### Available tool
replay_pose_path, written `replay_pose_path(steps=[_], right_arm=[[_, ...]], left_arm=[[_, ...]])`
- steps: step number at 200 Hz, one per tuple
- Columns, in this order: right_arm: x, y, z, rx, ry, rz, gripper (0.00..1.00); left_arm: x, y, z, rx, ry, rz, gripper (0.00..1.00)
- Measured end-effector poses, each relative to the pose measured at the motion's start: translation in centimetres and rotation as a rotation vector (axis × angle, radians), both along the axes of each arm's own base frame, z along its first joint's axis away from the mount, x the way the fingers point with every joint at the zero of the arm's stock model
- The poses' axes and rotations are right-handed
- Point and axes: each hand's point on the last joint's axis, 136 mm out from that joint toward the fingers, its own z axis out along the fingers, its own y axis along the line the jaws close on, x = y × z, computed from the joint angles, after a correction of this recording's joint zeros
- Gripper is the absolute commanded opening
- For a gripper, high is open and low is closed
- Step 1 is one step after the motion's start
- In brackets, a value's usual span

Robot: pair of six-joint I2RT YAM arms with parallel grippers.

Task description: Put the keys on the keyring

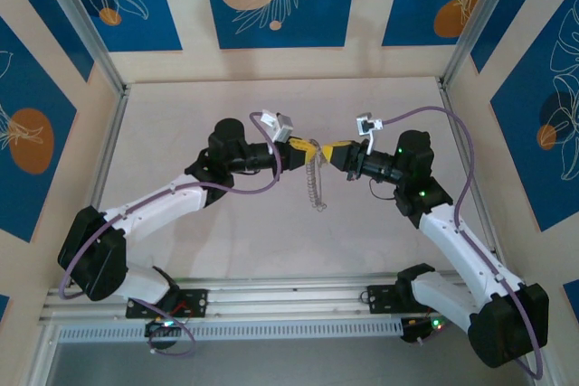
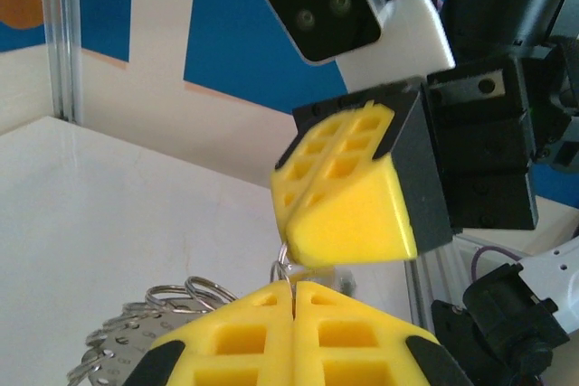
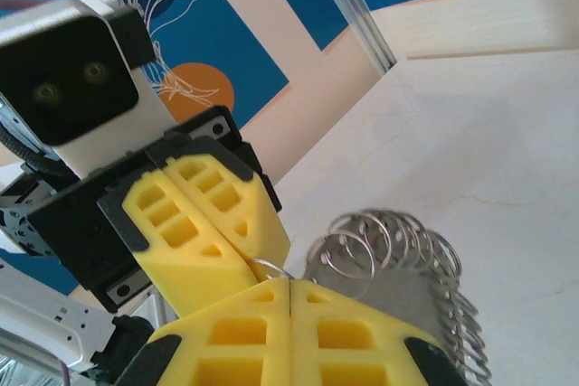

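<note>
Both grippers meet tip to tip above the middle of the table. My left gripper [image 1: 303,145] is shut on a thin wire keyring [image 2: 282,270], which comes out of the seam at its tips [image 2: 292,288]. My right gripper [image 1: 336,146] is also shut, and the same keyring [image 3: 270,267] runs into the tip of its closed fingers [image 3: 289,283]. A small pale blur [image 2: 351,270] sits under the right fingertips [image 2: 348,223]; I cannot tell what it is. The keys are hidden.
A metal strip [image 3: 425,300] carrying several spare rings [image 3: 389,240] hangs below the two grippers, dangling toward the table [image 1: 314,185]. The table [image 1: 181,115] is walled by pale panels with aluminium posts at the back corners.
</note>
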Motion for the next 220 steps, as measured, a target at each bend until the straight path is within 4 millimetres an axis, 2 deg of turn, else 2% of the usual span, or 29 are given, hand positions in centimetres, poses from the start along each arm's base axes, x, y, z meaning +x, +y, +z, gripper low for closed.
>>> replay_pose_path(steps=[145, 158, 184, 192, 208, 220], right_arm=[[-0.7, 0.2, -0.4, 0.061, 0.058, 0.086, 0.0], [-0.7, 0.2, -0.4, 0.068, 0.063, 0.088, 0.11], [-0.6, -0.1, -0.7, 0.078, 0.079, 0.083, 0.15], [-0.6, -0.3, -0.9, 0.081, 0.086, 0.076, 0.14], [-0.6, -0.6, -0.8, 0.085, 0.088, 0.064, 0.05], [-0.7, -0.8, -0.7, 0.093, 0.091, 0.058, 0.03]], left_arm=[[0.2, 0.1, 0.4, -0.031, -0.028, 0.02, 0.0], [0.2, 0.1, 0.5, -0.037, -0.027, 0.021, 0.0], [0.3, 0.2, 0.5, -0.056, -0.025, 0.032, 0.0], [0.4, 0.2, 0.6, -0.064, -0.024, 0.039, 0.0], [0.4, 0.3, 0.9, -0.082, -0.025, 0.046, 0.0], [0.5, 0.3, 1.0, -0.094, -0.025, 0.052, 0.0]])
